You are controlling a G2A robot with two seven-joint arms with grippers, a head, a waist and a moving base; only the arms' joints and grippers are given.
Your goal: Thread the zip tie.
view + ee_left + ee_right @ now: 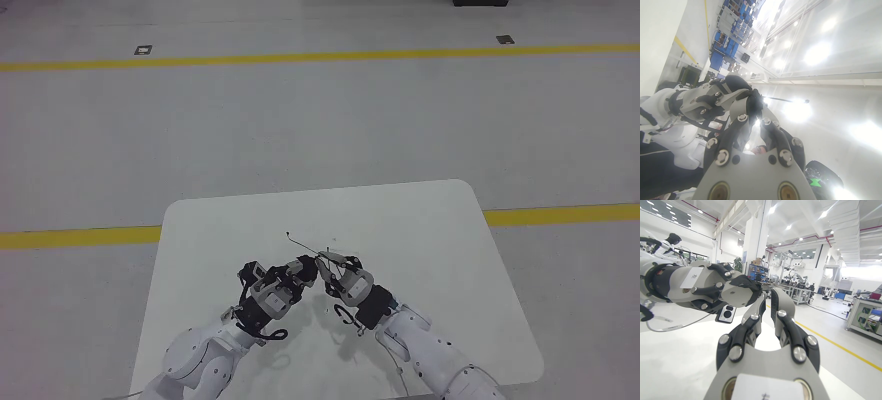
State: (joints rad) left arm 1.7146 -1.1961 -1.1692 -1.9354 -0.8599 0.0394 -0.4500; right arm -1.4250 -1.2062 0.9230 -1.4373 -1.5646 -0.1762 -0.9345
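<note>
Roughly over the middle of the counter point(420, 215), a little toward its robot-side edge, the two sets of jaws meet almost tip to tip above the surface. On the left arm point(222, 347) the jaws are pressed together, seemingly pinching the zip tie point(779, 99), though glare blurs the contact. The tie is a thin dark strip jutting into the air, its small head at the free end. On the right arm point(420, 345) the jaws stand slightly spread, ribbed pads apart.
</note>
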